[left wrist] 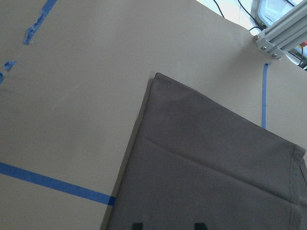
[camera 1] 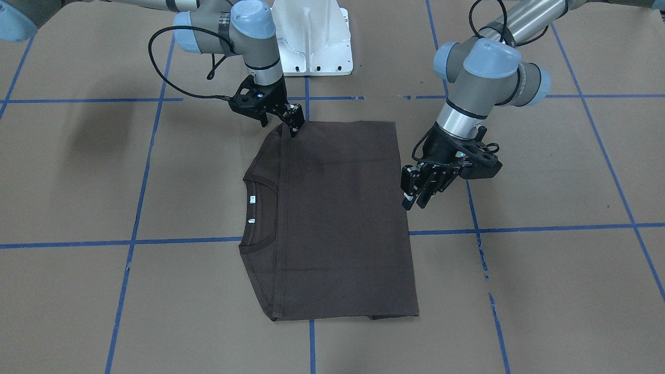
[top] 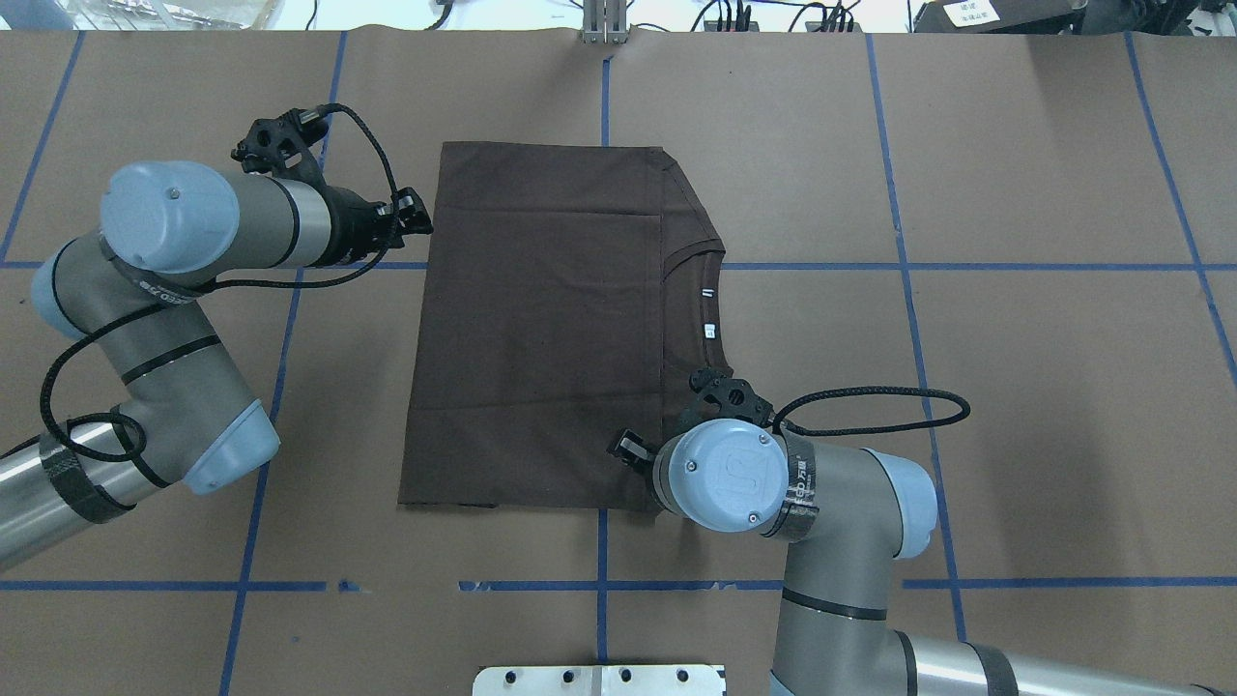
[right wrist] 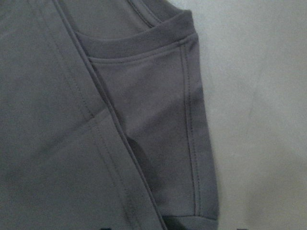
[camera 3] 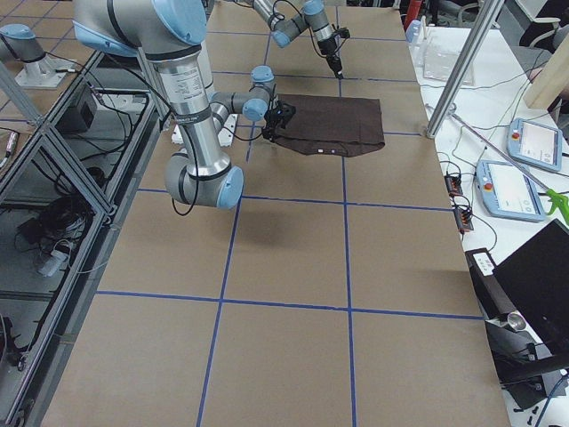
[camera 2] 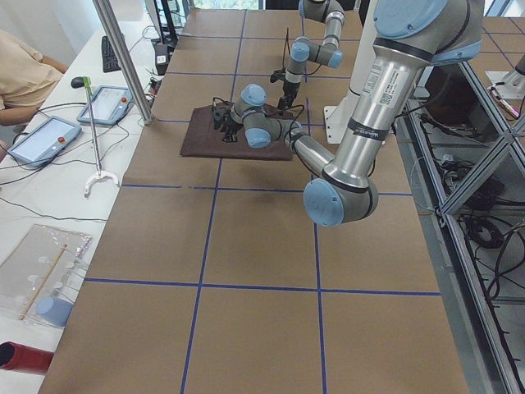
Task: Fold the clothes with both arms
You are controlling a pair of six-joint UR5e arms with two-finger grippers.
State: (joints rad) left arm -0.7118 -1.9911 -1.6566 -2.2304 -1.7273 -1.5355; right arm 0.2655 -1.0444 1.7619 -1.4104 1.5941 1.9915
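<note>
Nearest me is the white pedestal [top: 599, 680] at the counter's near edge. Just beyond it my right tool [camera 1: 279, 128] hangs over the near right corner of the brown T-shirt [top: 541, 329], at the shoulder beside the collar [camera 1: 258, 245]. Its fingers stand apart with nothing between them; one tip is at or just above the cloth, and I cannot tell whether it touches. The shirt lies flat in the middle of the brown counter [top: 1015, 387], collar to the right, white neck tags [top: 710, 331] showing. I judge the folding well advanced: no sleeve sticks out, the outline is a tidy rectangle, and a double-stitched edge [camera 1: 283, 218], which I take for the hem, lies just beside the collar, so the body looks doubled over. What seems left is one more fold to make it smaller, or only a smoothing. Farther out on the left, my left tool [camera 1: 414, 201] sits just beside the shirt's left edge, fingers parted and empty. Nothing lies on the cloth or between my tools; only blue tape lines [top: 904, 290] cross the counter. Beyond the far edge are a metal post [camera 2: 123, 57], touch-screen pendants [camera 2: 102, 105] and a person's arm [camera 2: 29, 61], all well apart from the work.
</note>
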